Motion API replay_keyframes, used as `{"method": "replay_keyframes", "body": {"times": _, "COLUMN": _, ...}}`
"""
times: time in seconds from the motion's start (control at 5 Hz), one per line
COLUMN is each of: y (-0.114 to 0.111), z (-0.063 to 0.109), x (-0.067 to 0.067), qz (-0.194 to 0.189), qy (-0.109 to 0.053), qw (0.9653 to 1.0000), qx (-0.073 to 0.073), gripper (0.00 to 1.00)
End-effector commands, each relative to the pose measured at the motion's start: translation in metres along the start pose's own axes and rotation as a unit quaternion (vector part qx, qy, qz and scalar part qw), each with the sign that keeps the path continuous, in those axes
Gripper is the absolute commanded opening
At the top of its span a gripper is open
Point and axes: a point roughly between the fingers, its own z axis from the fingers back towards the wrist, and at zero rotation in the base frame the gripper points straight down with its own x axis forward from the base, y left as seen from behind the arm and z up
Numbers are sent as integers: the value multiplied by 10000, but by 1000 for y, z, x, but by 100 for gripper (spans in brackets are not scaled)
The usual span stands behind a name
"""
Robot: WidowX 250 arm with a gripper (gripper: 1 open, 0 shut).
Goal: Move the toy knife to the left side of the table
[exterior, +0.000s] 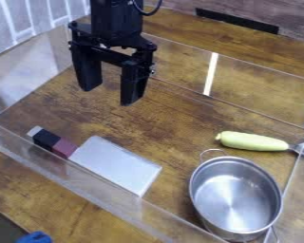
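Observation:
The toy spoon (pixel 260 142) lies flat at the right side of the table (pixel 167 119), its yellow-green handle pointing left and its silver head against the right acrylic wall. My gripper (pixel 109 89) hangs above the table's left-centre, well away from the spoon, open with nothing between its two black fingers.
A flat grey cleaver (pixel 102 158) with a black-and-maroon handle lies near the front-left wall. A steel pot (pixel 236 196) stands at the front right, just below the spoon. Low clear acrylic walls edge the tabletop.

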Motion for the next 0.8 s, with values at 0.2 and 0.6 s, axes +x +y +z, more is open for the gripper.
{"method": "replay_keyframes", "body": {"times": 0.2, "y": -7, "z": -14, "x": 4, "qz": 257, "qy": 280, "qw": 9993, "qx": 6, "gripper": 100}}
{"method": "replay_keyframes", "body": {"times": 0.6, "y": -5, "z": -29, "x": 9, "qz": 454, "qy": 550, "qw": 9975, "qx": 24, "gripper": 100}}
